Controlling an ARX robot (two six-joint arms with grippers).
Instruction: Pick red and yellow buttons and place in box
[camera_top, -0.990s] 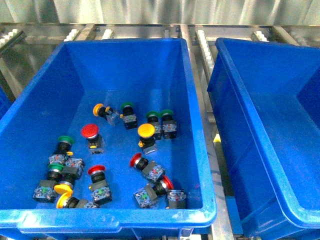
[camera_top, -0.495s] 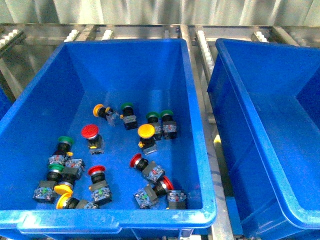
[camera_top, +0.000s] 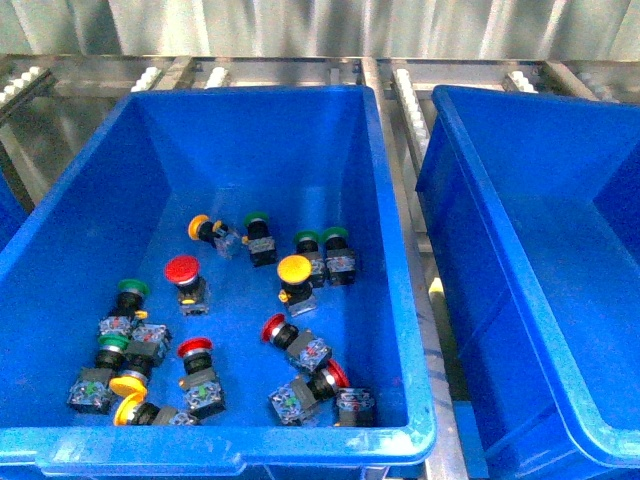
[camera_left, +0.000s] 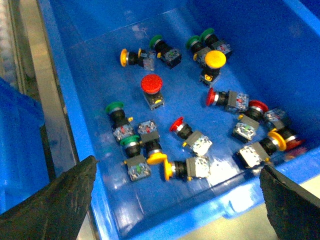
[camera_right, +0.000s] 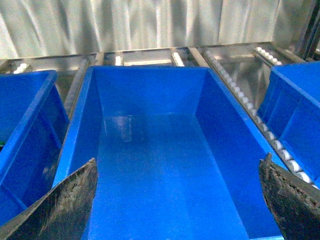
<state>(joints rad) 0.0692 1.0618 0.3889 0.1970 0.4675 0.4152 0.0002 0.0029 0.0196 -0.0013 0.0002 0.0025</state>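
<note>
Wide-spread left claw (camera_left: 176, 170) over red, yellow, green buttons (camera_left: 151, 84) in blue bin (camera_left: 67, 95)

Red buttons (camera_top: 181, 270) and yellow buttons (camera_top: 293, 268), round caps on black bodies, scattered across floor of blue bin (camera_top: 250, 150), deep glossy blue box (camera_top: 455, 230) just beside, empty

Only catching the robot through the wrist cams here. Looking down past the left gripper (camera_left: 175, 202): spread wide, with one chunky black finger (camera_left: 52, 202) out to one side and its twin (camera_left: 292, 205) way off to the other, well apart. Clamped on nothing, touching nothing, just hanging up high with the wrist angled steeply downward. Same deal over on the right gripper (camera_right: 175, 202): splayed just as wide, with black fingertips (camera_right: 55, 205) looking kinda scuffed and grey along the edges. Pitched less steeply than the left, aimed more forward than down.
</note>
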